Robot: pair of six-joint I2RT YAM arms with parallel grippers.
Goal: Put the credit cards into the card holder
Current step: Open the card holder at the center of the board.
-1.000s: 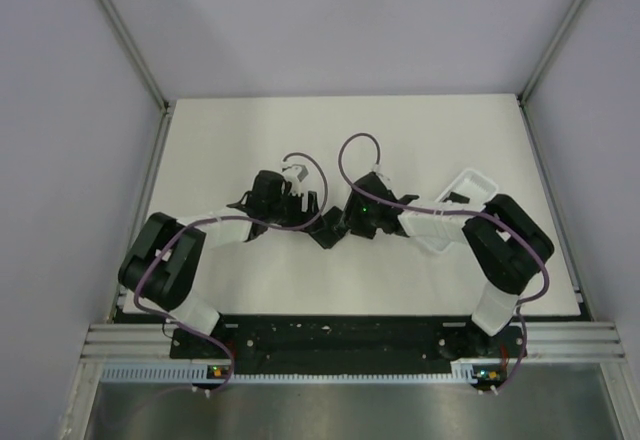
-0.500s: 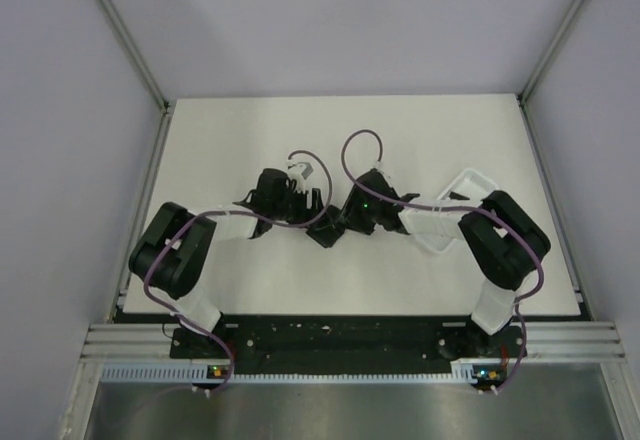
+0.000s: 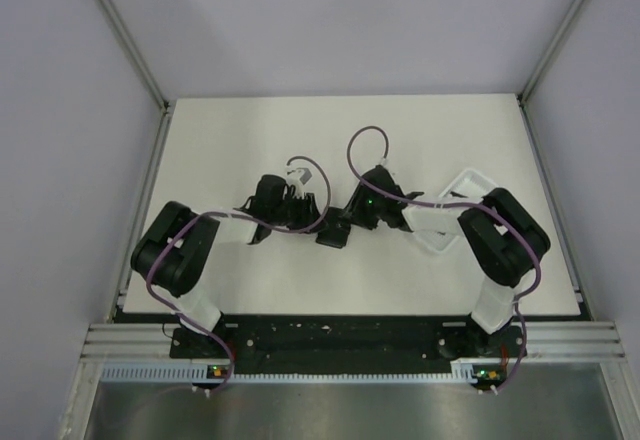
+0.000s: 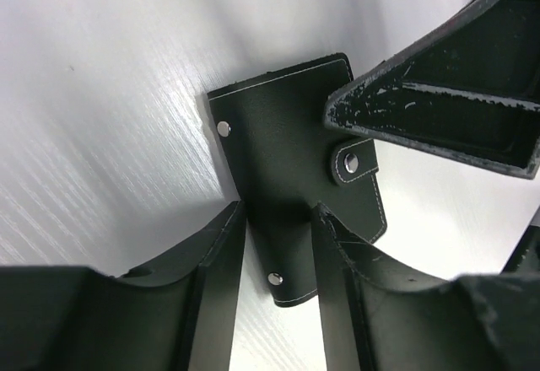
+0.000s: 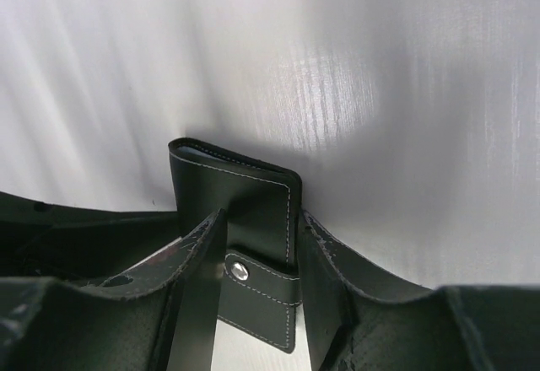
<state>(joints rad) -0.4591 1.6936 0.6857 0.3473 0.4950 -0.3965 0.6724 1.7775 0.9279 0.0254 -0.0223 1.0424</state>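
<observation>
White table (image 3: 250,140), long white tray (image 3: 470,182) near its right edge, lavender walls (image 3: 330,20), aluminium corner posts (image 3: 125,35), black base plate (image 3: 340,335), aluminium rail (image 3: 130,343) along near edge.

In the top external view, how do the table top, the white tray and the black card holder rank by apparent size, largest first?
1. the table top
2. the white tray, though the right arm hides part of it
3. the card holder, clearly the smallest
</observation>
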